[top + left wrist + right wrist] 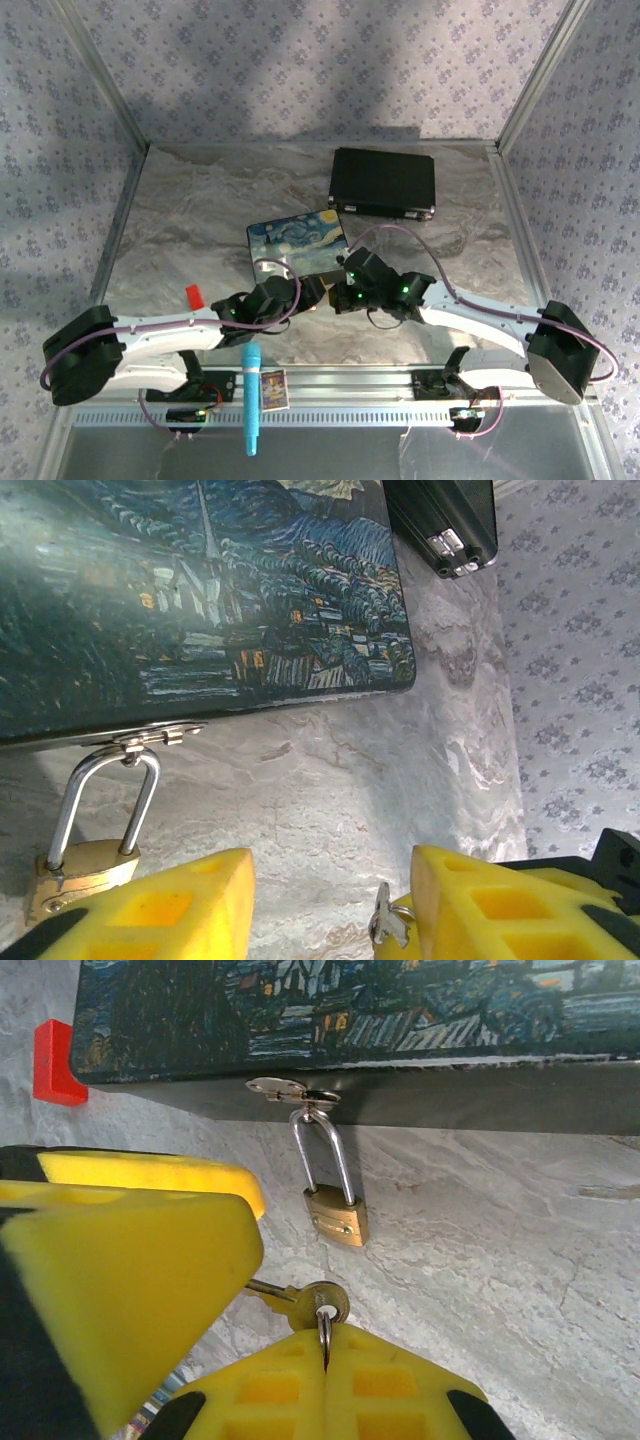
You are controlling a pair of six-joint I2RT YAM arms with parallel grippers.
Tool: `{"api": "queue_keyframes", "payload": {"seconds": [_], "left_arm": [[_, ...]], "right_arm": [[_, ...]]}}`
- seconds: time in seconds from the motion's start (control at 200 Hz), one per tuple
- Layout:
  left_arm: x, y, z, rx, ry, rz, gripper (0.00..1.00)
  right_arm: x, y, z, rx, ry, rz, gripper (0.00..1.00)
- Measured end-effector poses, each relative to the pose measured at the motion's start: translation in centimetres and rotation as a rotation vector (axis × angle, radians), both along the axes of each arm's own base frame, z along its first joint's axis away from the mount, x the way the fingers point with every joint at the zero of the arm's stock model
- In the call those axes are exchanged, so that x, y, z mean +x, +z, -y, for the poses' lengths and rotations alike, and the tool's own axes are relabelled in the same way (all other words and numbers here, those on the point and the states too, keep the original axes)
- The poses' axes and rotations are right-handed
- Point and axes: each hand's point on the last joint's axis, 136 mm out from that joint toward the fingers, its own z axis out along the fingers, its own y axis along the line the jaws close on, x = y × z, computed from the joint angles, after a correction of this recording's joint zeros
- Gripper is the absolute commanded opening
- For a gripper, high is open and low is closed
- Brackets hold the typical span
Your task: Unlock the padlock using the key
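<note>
A small brass padlock (338,1216) hangs by its silver shackle from the hasp (290,1090) of the starry-night box (295,240). It lies on the marble table, and its body (85,868) sits just left of my left finger. My right gripper (323,1360) is shut on the ring of the brass key (312,1304). The key's blade points left, toward the left gripper's yellow fingers (130,1290). My left gripper (330,905) is open, jaws well apart. The key (388,920) sits close against the inner face of its right finger (480,900).
A black case (383,183) lies at the back right of the table. A red block (194,295) stands left of the box. A blue marker (251,398) and a small card (273,388) rest on the rail at the near edge. Both grippers (330,292) meet in front of the box.
</note>
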Motion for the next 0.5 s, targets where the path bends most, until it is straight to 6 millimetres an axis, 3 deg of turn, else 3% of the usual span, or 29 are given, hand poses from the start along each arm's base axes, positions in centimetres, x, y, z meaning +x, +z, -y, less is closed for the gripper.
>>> {"api": "queue_keyframes", "payload": {"seconds": [0.1, 0.2, 0.37, 0.41, 0.5], "left_arm": [[0.07, 0.16, 0.15, -0.011, 0.002, 0.001, 0.29], [0.08, 0.09, 0.28, -0.014, 0.001, -0.003, 0.06], [0.16, 0.69, 0.63, -0.033, -0.006, 0.007, 0.0], [0.18, 0.71, 0.62, -0.033, -0.004, 0.009, 0.0], [0.29, 0.84, 0.51, -0.033, -0.001, 0.015, 0.0]], "right_arm": [[-0.01, 0.16, -0.19, 0.012, 0.002, -0.003, 0.01], [0.02, 0.29, -0.32, 0.021, 0.002, -0.003, 0.01], [0.07, 0.4, -0.47, 0.032, 0.005, -0.005, 0.04], [0.15, 0.42, -0.47, 0.039, 0.006, -0.01, 0.15], [0.45, 0.07, -0.2, 0.06, -0.001, -0.027, 0.56]]}}
